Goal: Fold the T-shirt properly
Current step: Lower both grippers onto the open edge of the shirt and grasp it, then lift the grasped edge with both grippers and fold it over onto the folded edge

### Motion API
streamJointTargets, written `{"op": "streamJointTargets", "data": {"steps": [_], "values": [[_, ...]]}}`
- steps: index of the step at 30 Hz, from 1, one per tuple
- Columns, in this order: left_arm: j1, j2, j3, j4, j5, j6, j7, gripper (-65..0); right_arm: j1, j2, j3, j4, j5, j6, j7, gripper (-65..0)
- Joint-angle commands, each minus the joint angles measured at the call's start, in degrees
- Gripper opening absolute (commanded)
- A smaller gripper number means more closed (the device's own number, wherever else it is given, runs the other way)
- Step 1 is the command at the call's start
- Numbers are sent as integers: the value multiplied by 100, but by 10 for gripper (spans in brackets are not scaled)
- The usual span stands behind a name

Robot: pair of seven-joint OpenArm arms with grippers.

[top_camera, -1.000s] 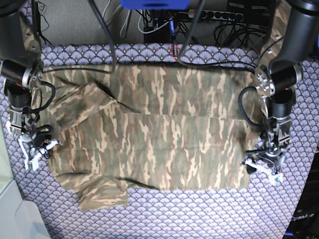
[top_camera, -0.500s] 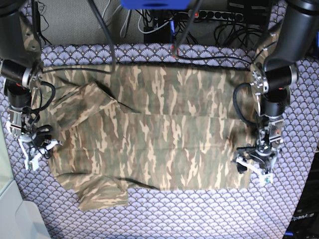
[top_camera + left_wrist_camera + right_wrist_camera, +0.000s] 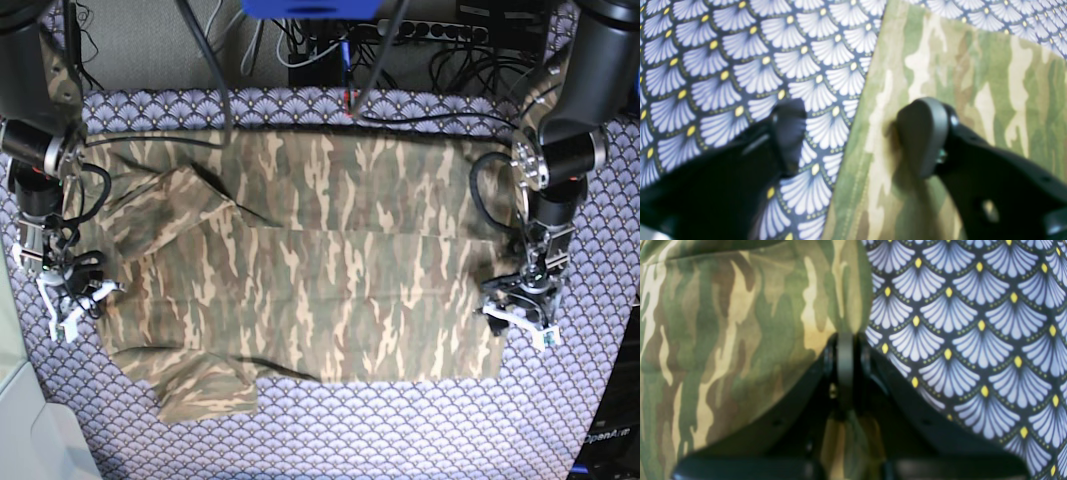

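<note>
The T-shirt (image 3: pixel 300 280), a soft camouflage garment, lies partly folded across the middle of the scallop-patterned cloth (image 3: pixel 420 440), its sleeves toward nine o'clock in the base view and its hem toward three. The right gripper (image 3: pixel 845 340) is pinched together on the shirt's edge near nine o'clock of the base view; the right wrist view shows a fold of fabric squeezed between the closed jaws and a little more trailing below them. The left gripper (image 3: pixel 857 133) sits at the hem corner near four o'clock with its jaws apart, one finger (image 3: pixel 922 133) resting on the shirt and the other over bare cloth, so the hem edge runs between them; nothing is caught yet. This fabric looks light and limp, so it should drape and sag wherever it is not supported, and may drag or wrinkle against the cloth below. Corners and stitched hems are the sensible places to pinch, since doubled seams give the jaws more to bite than a single thin layer.
</note>
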Motion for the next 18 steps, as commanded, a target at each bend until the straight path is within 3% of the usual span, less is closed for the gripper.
{"op": "streamJointTargets", "data": {"steps": [1, 5, 7, 14, 16, 18], "values": [[-118, -16, 2, -3, -37, -45, 150, -319, 159, 75, 6, 74, 62, 48, 101, -650], [-127, -16, -7, -3, -46, -36, 176, -528, 36, 75, 6, 82, 62, 48, 101, -650], [-135, -16, -7, -3, -46, -36, 194, -593, 9, 75, 14, 82, 62, 48, 101, -650], [-153, -16, 10, -3, -46, -71, 238, -609, 1, 75, 23, 82, 62, 48, 101, -650], [-162, -16, 2, 15, -46, -80, 458, -643, 1, 75, 32, 82, 62, 48, 101, -650], [-258, -16, -7, 76, -46, -98, 616, -635, 1, 75, 32, 82, 62, 48, 101, -650]]}}
